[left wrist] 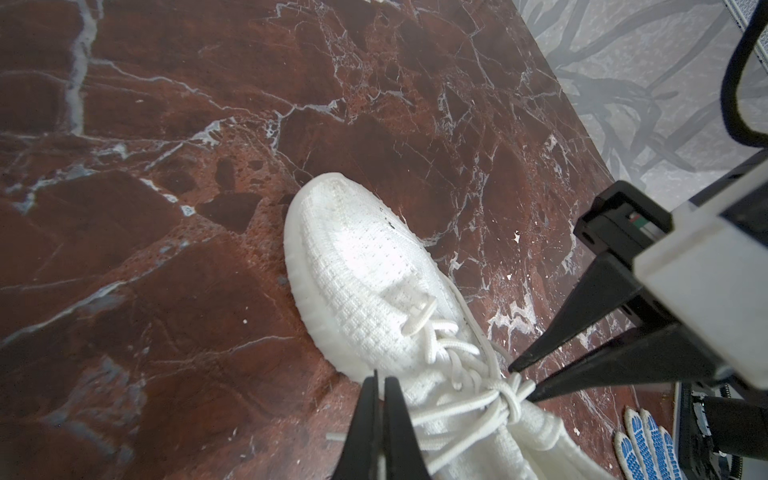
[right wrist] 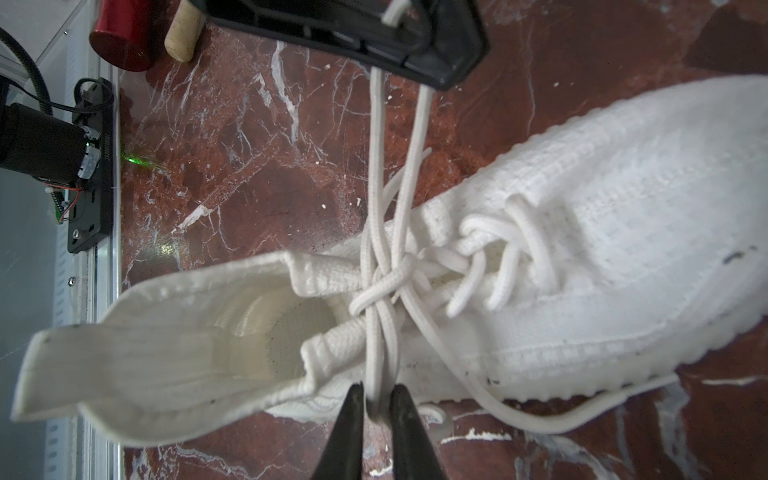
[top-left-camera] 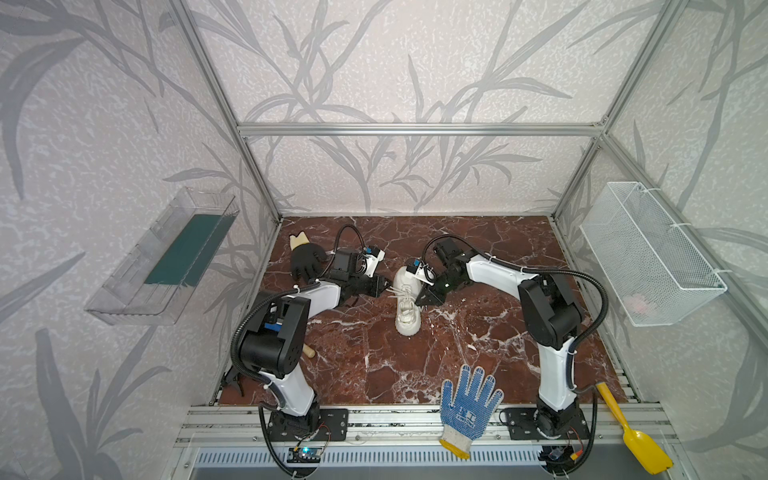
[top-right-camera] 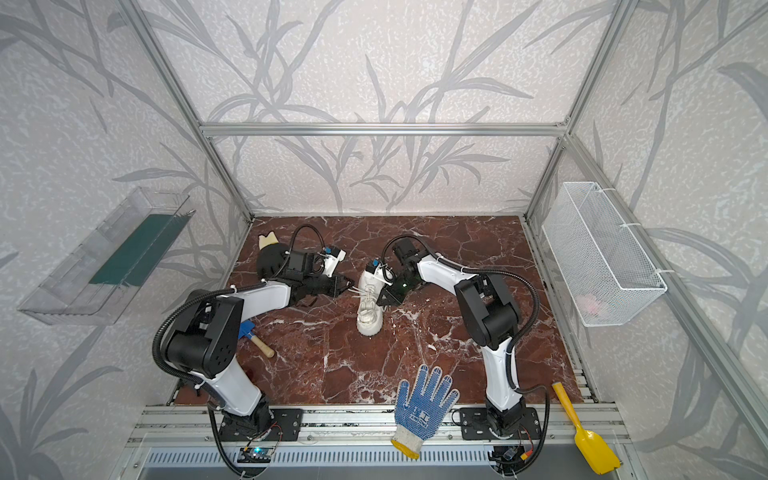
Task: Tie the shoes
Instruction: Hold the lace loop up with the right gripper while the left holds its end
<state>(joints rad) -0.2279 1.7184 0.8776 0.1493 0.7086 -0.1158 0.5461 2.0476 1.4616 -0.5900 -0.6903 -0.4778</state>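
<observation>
The off-white shoe (top-left-camera: 407, 307) (top-right-camera: 370, 307) stands in the middle of the marble table, toe toward the back. My left gripper (top-left-camera: 388, 287) (left wrist: 380, 376) is at its left side, shut on two lace strands (right wrist: 399, 137) that run taut from the knot (right wrist: 386, 282) over the tongue. My right gripper (top-left-camera: 417, 302) (right wrist: 378, 388) is at the shoe's right side. Its fingers are still part open, with a short lace loop between them. A long loose lace end (right wrist: 540, 424) trails on the table beside the sole.
A blue-dotted work glove (top-left-camera: 467, 411) lies at the front edge and a black glove (top-left-camera: 305, 259) at the back left. A yellow scoop (top-left-camera: 636, 440) is at the front right, a blue shovel (top-right-camera: 253, 336) under the left arm. A wire basket (top-left-camera: 648, 253) hangs on the right wall, a clear tray (top-left-camera: 166, 257) on the left.
</observation>
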